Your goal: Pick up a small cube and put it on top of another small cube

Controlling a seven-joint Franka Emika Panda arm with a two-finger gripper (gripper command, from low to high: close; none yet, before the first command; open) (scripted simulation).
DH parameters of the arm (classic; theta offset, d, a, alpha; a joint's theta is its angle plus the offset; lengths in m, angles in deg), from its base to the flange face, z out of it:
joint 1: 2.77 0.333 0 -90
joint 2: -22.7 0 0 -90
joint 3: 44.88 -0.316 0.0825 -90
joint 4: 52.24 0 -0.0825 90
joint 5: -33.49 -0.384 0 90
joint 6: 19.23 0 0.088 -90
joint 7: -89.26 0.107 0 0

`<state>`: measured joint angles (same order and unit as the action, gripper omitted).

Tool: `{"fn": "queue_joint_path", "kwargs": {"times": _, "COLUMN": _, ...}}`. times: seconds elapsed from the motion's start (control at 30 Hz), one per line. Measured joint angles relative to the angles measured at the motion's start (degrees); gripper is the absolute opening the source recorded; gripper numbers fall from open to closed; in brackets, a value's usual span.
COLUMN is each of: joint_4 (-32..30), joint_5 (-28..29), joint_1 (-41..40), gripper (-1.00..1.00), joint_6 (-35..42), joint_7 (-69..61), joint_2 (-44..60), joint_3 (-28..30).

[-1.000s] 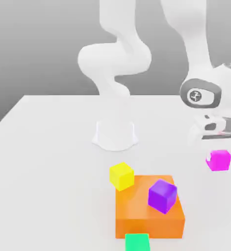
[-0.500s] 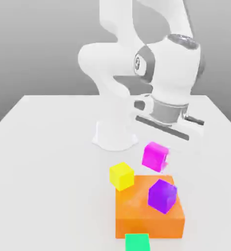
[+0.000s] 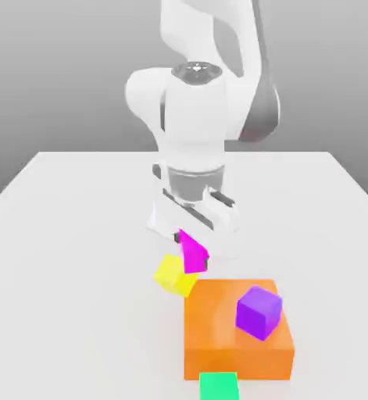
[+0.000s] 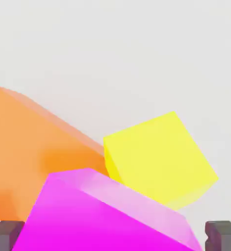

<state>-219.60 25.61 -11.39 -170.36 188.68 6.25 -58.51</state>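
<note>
Askew, magenta small cube held in gripper

Smooth, plain-faced magenta cube, yellow cube and orange block; matt white table.

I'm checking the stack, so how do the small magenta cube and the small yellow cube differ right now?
The small magenta-pink cube sits higher, tipped steeply on edge just below the robot's hand; the small yellow cube lies lower, tilted, beside the big orange block. The magenta cube is held in the gripper next to the yellow cube, not flat on top. Both are plain-faced and of similar size.
</note>
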Motion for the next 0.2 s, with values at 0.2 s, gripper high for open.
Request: {"fn": "queue_joint_path", "kwargs": {"times": 0.2, "joint_4": 2.04, "joint_5": -0.44, "joint_1": 0.5, "gripper": 1.0, "joint_6": 11.27, "joint_7": -0.57, "joint_2": -9.24, "joint_3": 0.97}}
